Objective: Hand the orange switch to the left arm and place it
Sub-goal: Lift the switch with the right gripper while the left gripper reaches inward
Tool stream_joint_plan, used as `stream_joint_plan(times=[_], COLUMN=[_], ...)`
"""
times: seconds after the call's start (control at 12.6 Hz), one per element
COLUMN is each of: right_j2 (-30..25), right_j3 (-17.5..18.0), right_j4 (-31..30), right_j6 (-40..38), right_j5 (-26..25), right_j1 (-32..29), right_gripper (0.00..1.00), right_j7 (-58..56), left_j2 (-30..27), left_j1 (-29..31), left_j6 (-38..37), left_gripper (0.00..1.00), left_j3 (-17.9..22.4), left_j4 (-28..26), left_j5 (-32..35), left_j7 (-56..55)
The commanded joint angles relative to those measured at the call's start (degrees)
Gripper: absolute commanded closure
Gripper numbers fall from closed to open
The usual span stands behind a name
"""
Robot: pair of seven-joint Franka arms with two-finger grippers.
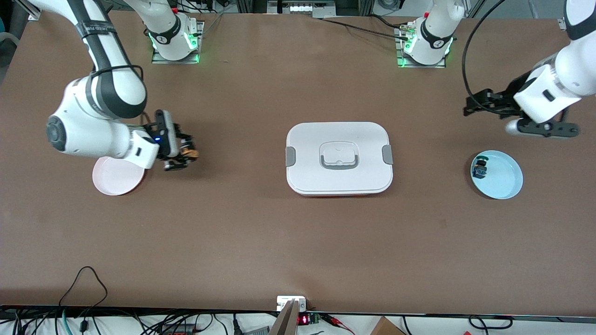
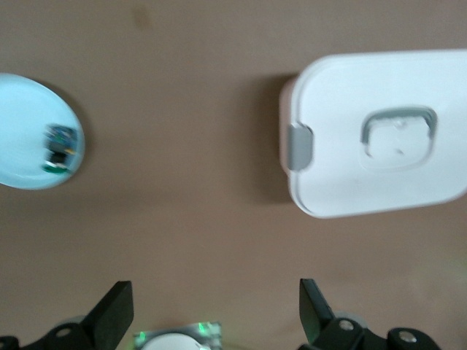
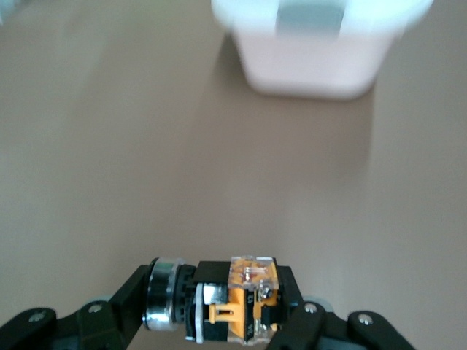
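Right gripper (image 1: 182,156) fingers clamped on the orange switch (image 1: 188,152); right wrist view shows the switch (image 3: 233,299) gripped crosswise between the fingers (image 3: 128,302), orange body and silver-ringed round cap sticking out, lifted off the surface (image 1: 233,232). It hangs over bare surface just beside the pink plate (image 1: 116,179), toward the right arm's end, well apart from the box (image 1: 339,158). Right arm reaches in from its base at the top of the front view, elbow bent, wrist over the pink plate's rim.

Left gripper (image 1: 475,106) fingers apart, nothing between them; left wrist view shows both fingers (image 2: 113,313) spread wide over bare surface. It hangs toward the left arm's end, above the area farther from the front camera than the light blue plate (image 1: 505,184). Left arm is moving down toward the blue plate.

Blue-and-teal component (image 1: 480,169) lies in the blue plate, by the rim toward the box. White box, lid on, grey clips at both ends, sits mid-surface between the two plates.
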Motion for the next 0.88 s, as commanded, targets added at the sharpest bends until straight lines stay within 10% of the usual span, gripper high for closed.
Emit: stream_joint_plan(times=[0.0,0.8], right_j2=[0.5,6.7], right_j3=[2.1,11.1], right_j4=[0.5,4.0], right_j6=[2.6,11.9], right_j5=[14.3,63.7], right_j1=[1.9,7.2], right_gripper=[1.00,1.00], right_j7=[1.5,-13.0], left_j2=[3.0,5.5], left_j1=[-0.4,-1.0], left_j6=[-3.3,16.9], left_gripper=[0.00,0.00], left_j3=[0.3,-1.9], left_j4=[0.8,-9.5], left_j5=[-7.2,-51.6], left_j7=[0.4,9.9])
